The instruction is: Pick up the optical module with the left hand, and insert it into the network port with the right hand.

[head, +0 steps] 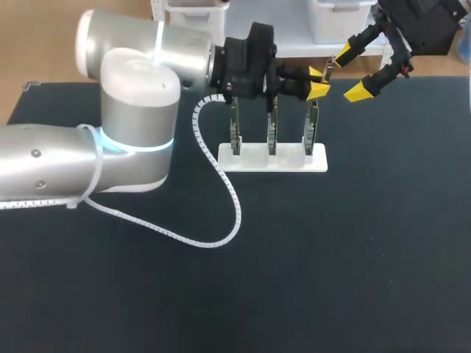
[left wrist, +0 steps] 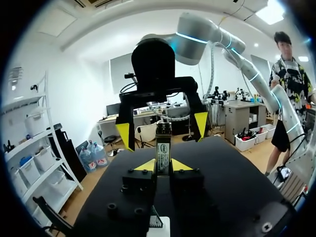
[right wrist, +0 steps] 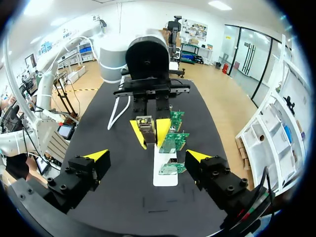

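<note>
The left arm came in from the left, folded at its elbow over the far-left part of the dark surface, with its wrist stretched level to the right above a white rack. Its jaws were clamped on the optical module, one yellow tip on each side. The module was lifted off the surface, above the rack's right end, and poked out past the tips toward the right arm. That arm entered from the far-right corner and angled down and to the left. Its jaws were spread wide apart and gripped nothing. They faced the module head-on, with one tip just beside its free end; I could not tell whether it touched. Three green circuit boards stood upright in a row in the rack.
</note>
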{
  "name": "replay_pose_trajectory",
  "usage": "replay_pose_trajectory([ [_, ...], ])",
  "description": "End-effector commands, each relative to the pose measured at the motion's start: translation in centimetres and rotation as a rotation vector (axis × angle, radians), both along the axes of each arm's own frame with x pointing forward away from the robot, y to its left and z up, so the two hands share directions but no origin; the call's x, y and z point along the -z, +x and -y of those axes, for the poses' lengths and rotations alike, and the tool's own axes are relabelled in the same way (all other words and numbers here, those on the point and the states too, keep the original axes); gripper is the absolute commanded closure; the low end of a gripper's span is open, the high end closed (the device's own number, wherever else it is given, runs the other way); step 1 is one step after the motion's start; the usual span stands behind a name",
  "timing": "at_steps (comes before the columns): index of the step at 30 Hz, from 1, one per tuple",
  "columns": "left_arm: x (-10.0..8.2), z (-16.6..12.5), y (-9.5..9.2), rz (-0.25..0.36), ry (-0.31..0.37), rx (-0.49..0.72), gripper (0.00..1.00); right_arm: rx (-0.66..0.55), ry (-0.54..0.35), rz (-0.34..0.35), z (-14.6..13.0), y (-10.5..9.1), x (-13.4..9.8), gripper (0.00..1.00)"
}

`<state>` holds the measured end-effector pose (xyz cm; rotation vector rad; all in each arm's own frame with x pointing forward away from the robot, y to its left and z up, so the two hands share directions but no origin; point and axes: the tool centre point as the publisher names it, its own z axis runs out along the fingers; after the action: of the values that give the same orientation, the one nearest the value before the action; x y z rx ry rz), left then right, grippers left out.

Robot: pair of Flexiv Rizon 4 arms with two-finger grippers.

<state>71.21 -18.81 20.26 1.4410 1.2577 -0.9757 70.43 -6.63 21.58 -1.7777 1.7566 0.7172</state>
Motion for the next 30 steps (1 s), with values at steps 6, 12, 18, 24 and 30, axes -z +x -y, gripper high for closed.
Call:
replay_pose_trajectory([
  [6,0.4,-1.0,-0.8,-0.003,-0.050,-0.025,1.00,0.001,0.000,0.001,0.0,0.0,0.0,0.00],
  [12,0.3,-0.4,-0.7,-0.001,-0.051,-0.016,1.00,0.001,0.000,0.001,0.0,0.0,0.0,0.00],
  [18,0.1,-0.1,-0.1,0.000,-0.055,-0.008,1.00,0.001,0.000,0.001,0.0,0.0,0.0,0.00],
  [24,0.3,0.4,0.5,-0.011,-0.066,-0.009,1.00,0.001,0.000,0.001,0.0,0.0,0.0,0.00],
  [30,0.2,1.1,0.9,-0.009,-0.061,0.004,1.00,0.001,0.000,0.001,0.0,0.0,0.0,0.00],
])
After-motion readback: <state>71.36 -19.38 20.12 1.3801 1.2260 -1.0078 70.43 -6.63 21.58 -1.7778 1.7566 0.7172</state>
